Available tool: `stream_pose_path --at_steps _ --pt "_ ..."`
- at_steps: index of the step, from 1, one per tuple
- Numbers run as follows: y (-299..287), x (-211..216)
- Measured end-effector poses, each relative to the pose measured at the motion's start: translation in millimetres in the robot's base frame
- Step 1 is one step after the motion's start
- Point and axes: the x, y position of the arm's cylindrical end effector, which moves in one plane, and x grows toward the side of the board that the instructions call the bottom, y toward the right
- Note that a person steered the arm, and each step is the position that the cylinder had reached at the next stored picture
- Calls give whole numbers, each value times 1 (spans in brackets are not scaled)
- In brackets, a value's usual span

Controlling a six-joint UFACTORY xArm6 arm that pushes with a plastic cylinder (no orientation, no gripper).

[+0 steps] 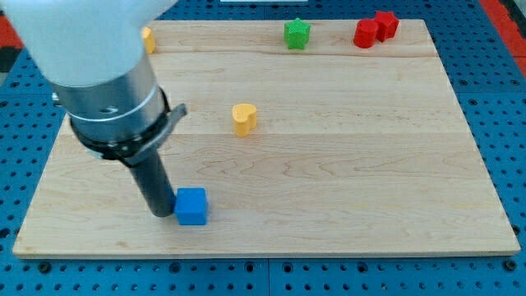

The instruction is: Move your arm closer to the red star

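Note:
The red star [385, 24] sits near the board's top right edge, touching a red round block [366, 34] on its left. My tip [159, 213] is far from it, at the view's lower left, right beside the left side of a blue cube [191, 206]. A yellow heart-shaped block [243, 118] lies in the middle, above and to the right of the tip. A green block [297, 34] sits at the top centre.
A yellow block [148, 39] is partly hidden behind the arm body at the top left. The wooden board [345, 181] lies on a blue perforated table [501, 99]. The arm's wide body [107, 82] covers the board's upper left.

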Motion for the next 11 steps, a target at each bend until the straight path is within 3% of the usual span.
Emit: stream_pose_path --at_steps 2,3,4,6,8,11 --pt "90 3" --pt "81 -11" --pt "140 -53" --pt "350 -174" --pt "460 -279" --pt "459 -281"
